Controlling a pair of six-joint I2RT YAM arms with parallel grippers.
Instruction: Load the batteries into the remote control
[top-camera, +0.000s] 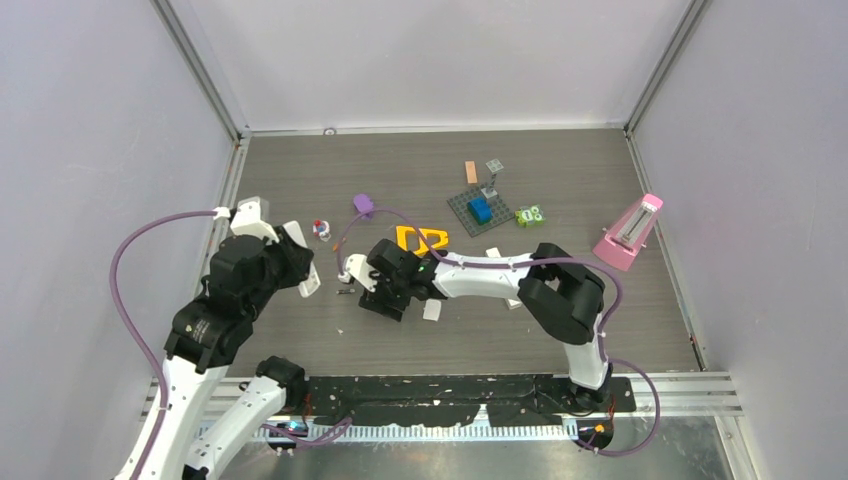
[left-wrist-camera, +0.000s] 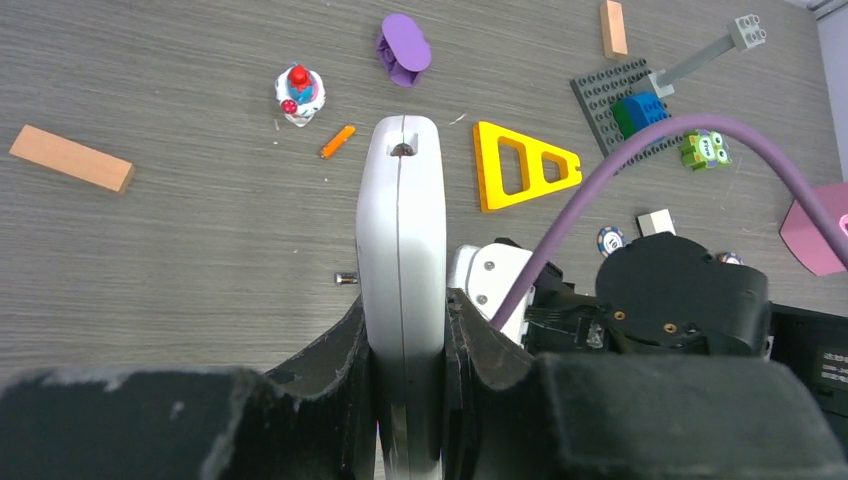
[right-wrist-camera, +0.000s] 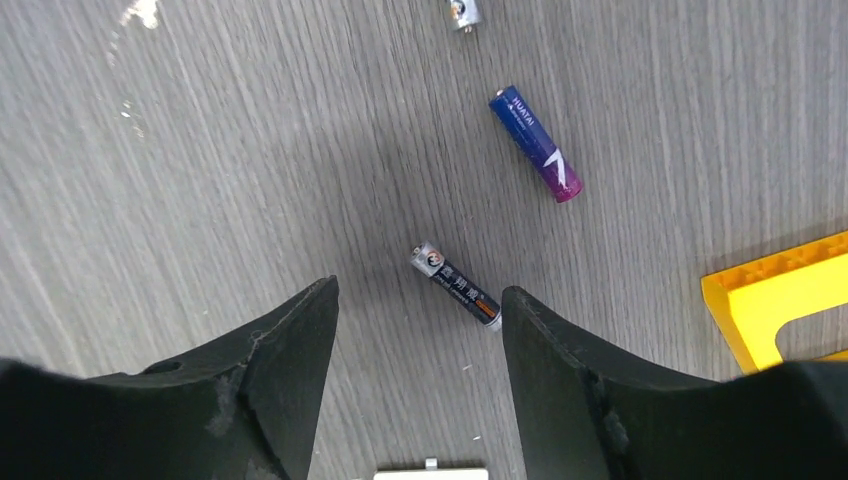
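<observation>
Left end effector (left-wrist-camera: 405, 308) gripping remote (left-wrist-camera: 400, 220) | right end effector (right-wrist-camera: 418, 292) open over black battery (right-wrist-camera: 456, 285) | purple battery (right-wrist-camera: 537, 143) print unclear

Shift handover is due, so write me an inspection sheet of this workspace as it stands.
Surface: grey wood-grain table, a few pale specks.
Job's things: white remote in the left gripper; dark battery, bluish-purple battery and third battery lying loose on the table.
Clutter: yellow triangle, purple piece, grey brick plate, pink wedge, orange stick, wooden block.
Grippers: left shut on the remote; right gripper open, straddling the dark battery.
Cables: purple cable looping off each arm.
Surroundings: pale walls, metal frame post.
</observation>
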